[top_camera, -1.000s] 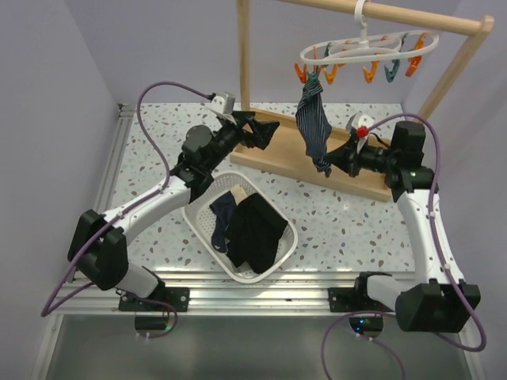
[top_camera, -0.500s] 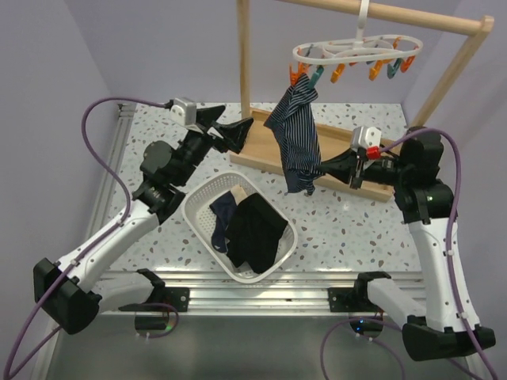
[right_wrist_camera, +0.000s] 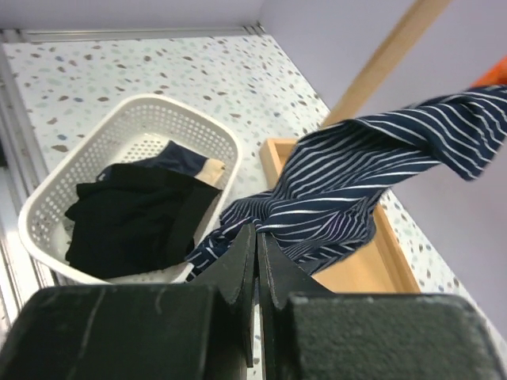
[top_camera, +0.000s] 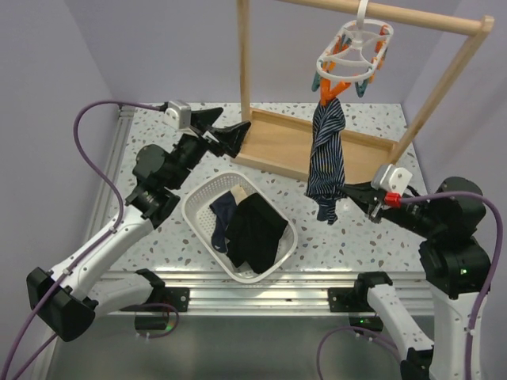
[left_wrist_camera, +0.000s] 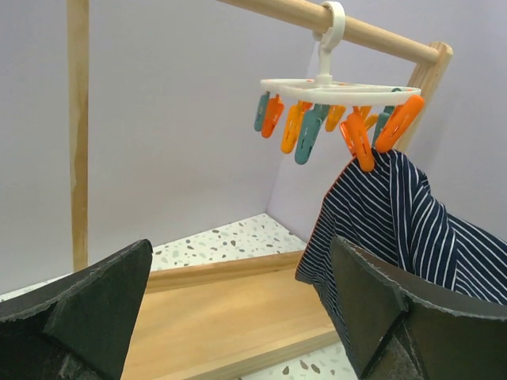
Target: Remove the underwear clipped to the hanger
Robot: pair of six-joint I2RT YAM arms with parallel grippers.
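Navy-and-white striped underwear (top_camera: 327, 154) (left_wrist_camera: 396, 214) (right_wrist_camera: 356, 182) hangs from an orange clip (top_camera: 329, 91) (left_wrist_camera: 358, 142) of the white hanger (top_camera: 354, 51) (left_wrist_camera: 341, 91), which hooks over the wooden rail. My right gripper (top_camera: 348, 190) (right_wrist_camera: 257, 237) is shut on the garment's lower part, pulling it taut toward the near right. My left gripper (top_camera: 236, 120) (left_wrist_camera: 242, 245) stands open and holds nothing. It is left of the garment and faces the hanger. Black underwear (top_camera: 253, 229) (right_wrist_camera: 127, 218) and a navy piece with a beige waistband (top_camera: 222, 210) (right_wrist_camera: 190, 162) lie in the basket.
The white perforated basket (top_camera: 190, 214) (right_wrist_camera: 198, 107) sits on the speckled table between the arms. The wooden frame's base (top_camera: 277, 146) (left_wrist_camera: 238, 317) and left post (top_camera: 244, 55) stand behind it, with a slanted post (top_camera: 444, 79) at the right. Purple walls close in on both sides.
The right gripper has drawn back toward the near right with the striped underwear. The hanger has swung and turned on the rail. The left arm rose to the left, then slowed.
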